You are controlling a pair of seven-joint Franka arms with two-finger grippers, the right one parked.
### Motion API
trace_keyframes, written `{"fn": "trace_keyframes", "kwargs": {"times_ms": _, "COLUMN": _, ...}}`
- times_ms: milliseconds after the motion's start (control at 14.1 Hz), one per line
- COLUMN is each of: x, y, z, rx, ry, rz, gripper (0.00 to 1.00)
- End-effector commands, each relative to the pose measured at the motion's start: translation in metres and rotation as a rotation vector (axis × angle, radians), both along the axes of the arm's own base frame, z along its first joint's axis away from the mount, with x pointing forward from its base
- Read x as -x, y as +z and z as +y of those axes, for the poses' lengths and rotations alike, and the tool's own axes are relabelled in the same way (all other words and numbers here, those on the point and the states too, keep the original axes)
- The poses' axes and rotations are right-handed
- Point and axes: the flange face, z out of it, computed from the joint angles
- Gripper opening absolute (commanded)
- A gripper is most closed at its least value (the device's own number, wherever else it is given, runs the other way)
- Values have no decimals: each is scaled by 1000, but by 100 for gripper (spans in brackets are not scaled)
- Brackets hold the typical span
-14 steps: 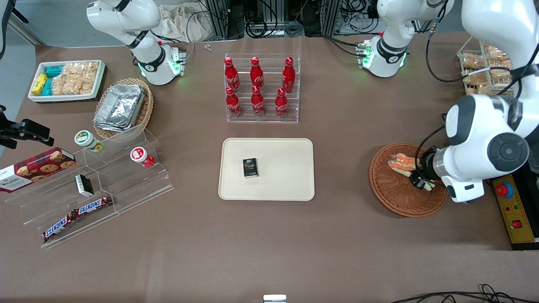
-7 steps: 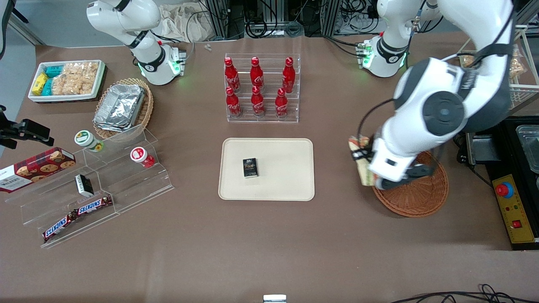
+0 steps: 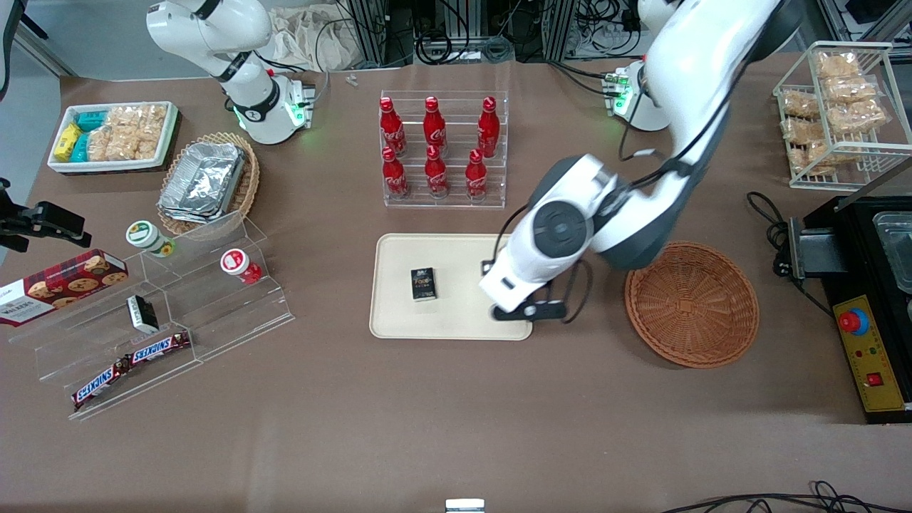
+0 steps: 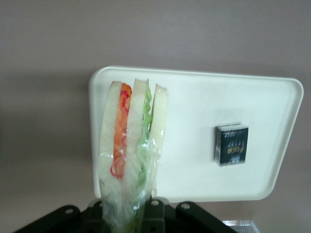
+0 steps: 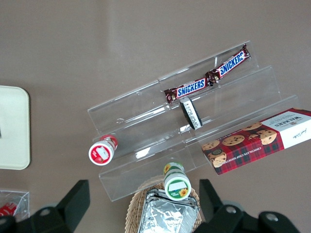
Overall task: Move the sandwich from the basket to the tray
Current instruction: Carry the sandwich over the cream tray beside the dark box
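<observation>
In the last second the working arm has swung from the basket (image 3: pixel 691 305) across to the tray (image 3: pixel 399 313), and the basket now sits empty on the bench (image 3: pixel 456 413), so the pick and most of the carry are done. The gripper (image 4: pixel 127 213) hangs over the tray's edge nearest the basket, its jaws clamped on the lower end of the sandwich (image 4: pixel 129 160), which stands upright in clear wrap with its white bread slices and orange and green filling fanned out above the grip. In the front view the sandwich itself is hidden under the arm's wrist. From the wrist view the wedge is over the bare part of the tray, well apart from the small black box (image 3: pixel 423 283) that lies nearer the tray's middle. I judge that what remains is to lower the wedge onto that bare patch and let go; held by one end in slippery wrap, it may tip over on release, and it should be kept off the rim
</observation>
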Motion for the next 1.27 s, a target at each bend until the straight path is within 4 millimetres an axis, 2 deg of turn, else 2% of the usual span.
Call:
{"fn": "trace_keyframes", "kwargs": {"times_ms": 0, "x": -9, "y": -54, "z": -16, "rx": -42, "ry": -5, "rz": -31, "gripper": 0}}
{"fn": "trace_keyframes", "kwargs": {"times_ms": 212, "x": -6, "y": -102, "z": -26, "rx": -66, "ry": -1, "rz": -65, "gripper": 0}}
{"fn": "trace_keyframes", "kwargs": {"times_ms": 354, "x": 5, "y": -121, "z": -32, "rx": -92, "ry": 9, "rz": -51, "gripper": 2}}
{"fn": "trace_keyframes", "kwargs": {"times_ms": 495, "x": 17, "y": -131, "z": -34, "rx": -113, "ry": 21, "rz": -28, "gripper": 4}}
{"fn": "trace_keyframes", "kwargs": {"times_ms": 566, "x": 23, "y": -134, "z": -40, "rx": -117, "ry": 26, "rz": -23, "gripper": 16}}
{"fn": "trace_keyframes", "kwargs": {"times_ms": 636, "x": 26, "y": -137, "z": -42, "rx": -120, "ry": 50, "rz": -19, "gripper": 52}}
{"fn": "trace_keyframes", "kwargs": {"times_ms": 707, "x": 33, "y": -142, "z": -49, "rx": -127, "ry": 62, "rz": -14, "gripper": 100}}
{"fn": "trace_keyframes", "kwargs": {"times_ms": 778, "x": 32, "y": -142, "z": -48, "rx": -129, "ry": 67, "rz": -17, "gripper": 100}}
{"fn": "trace_keyframes", "kwargs": {"times_ms": 919, "x": 26, "y": -131, "z": -44, "rx": -140, "ry": 69, "rz": -42, "gripper": 100}}
{"fn": "trace_keyframes", "kwargs": {"times_ms": 990, "x": 21, "y": -117, "z": -42, "rx": -135, "ry": 86, "rz": -56, "gripper": 100}}
{"fn": "trace_keyframes", "kwargs": {"times_ms": 1061, "x": 13, "y": -95, "z": -35, "rx": -137, "ry": 107, "rz": -76, "gripper": 100}}
{"fn": "trace_keyframes", "kwargs": {"times_ms": 1202, "x": -8, "y": -41, "z": -2, "rx": -149, "ry": 167, "rz": -94, "gripper": 100}}
